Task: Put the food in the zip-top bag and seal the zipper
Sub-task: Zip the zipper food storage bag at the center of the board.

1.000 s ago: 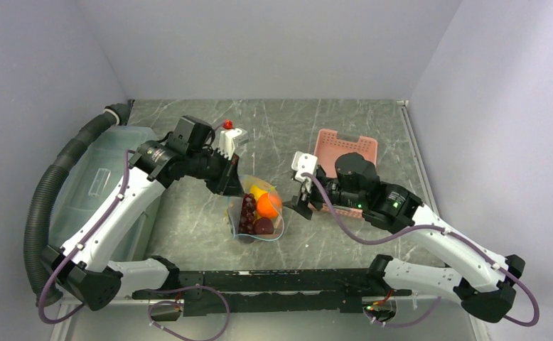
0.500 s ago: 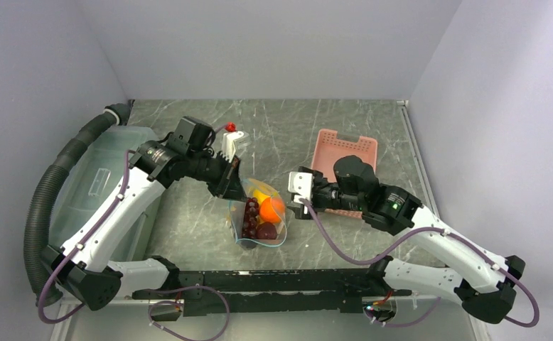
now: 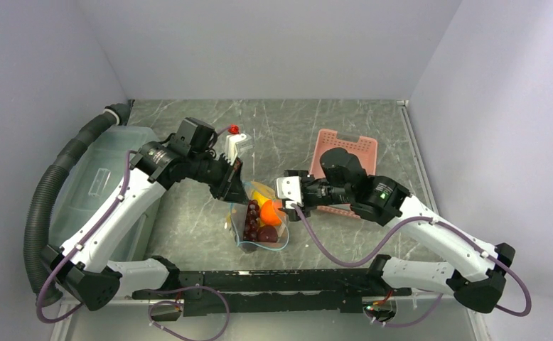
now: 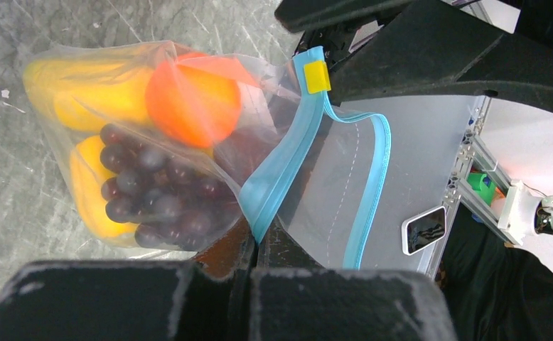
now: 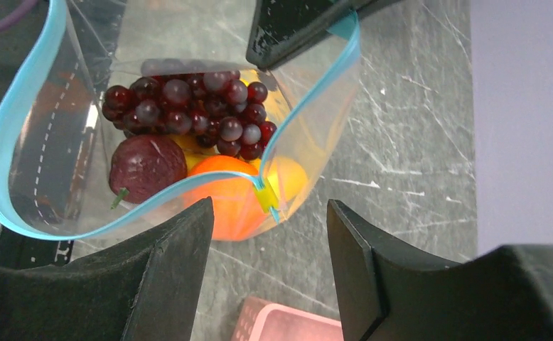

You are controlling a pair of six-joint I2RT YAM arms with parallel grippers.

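Holding the zip-top bag (image 3: 277,234) by one end of its mouth, with the food already inside and my other claw waiting at the slider.

My left claw (image 4: 255,245) is pinching the end of the zipper (image 4: 286,153), fingers pressed together on the teal strip, and the bag is spreading out from those fingertips. My right claw (image 5: 268,209) is standing wide apart and gripping nothing. The zipper's near lip, with its yellow slider tab (image 5: 265,195), is lying just ahead of the gap between the fingertips. The mouth is gaping, its two teal lips well apart. Inside I am seeing the grape bunch (image 5: 188,106), the orange ball (image 5: 220,195), a dark red round fruit (image 5: 146,167) and the yellow pieces (image 4: 82,99). The pink basket (image 3: 348,148) is sitting behind my right arm.
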